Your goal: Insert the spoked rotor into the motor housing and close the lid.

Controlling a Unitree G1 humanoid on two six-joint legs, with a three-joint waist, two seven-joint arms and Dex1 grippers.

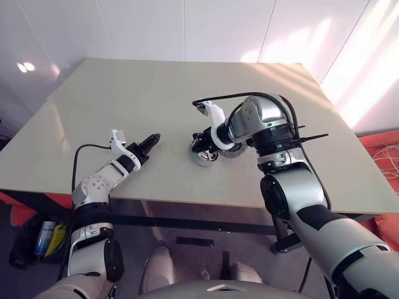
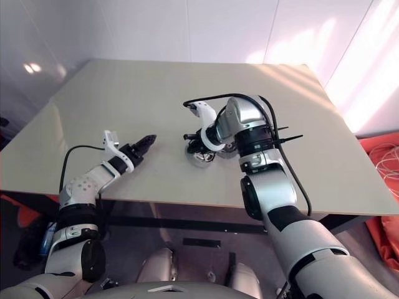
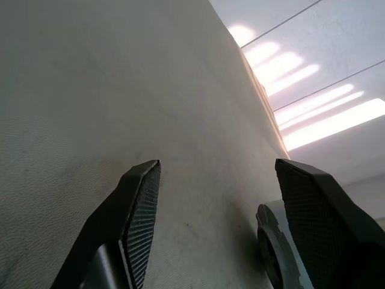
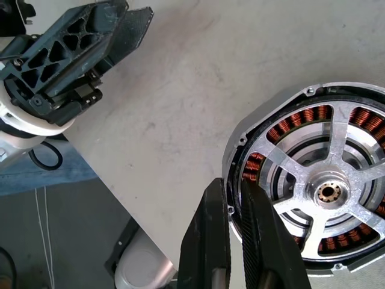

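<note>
My right gripper (image 4: 231,232) is pinched closed on the rim of the motor housing (image 4: 240,141) on the table (image 1: 124,93), where the spoked rotor (image 4: 328,192) already sits over the windings. My left gripper (image 1: 149,142) waits spread and empty. Next I fetch the lid and lower it flat, centred over the hub.

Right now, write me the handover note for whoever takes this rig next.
Left hand: open, empty, held level above the table, pointing toward the motor housing.
Right hand: fingers shut, angled down, gripping the rim of the motor housing.
The motor housing lies flat near the table's front edge, between the two hands.
Done: the spoked rotor sits inside the housing, coppery windings visible around it.
Left: find the lid, which I cannot locate from here, set it on the housing and close it.
</note>
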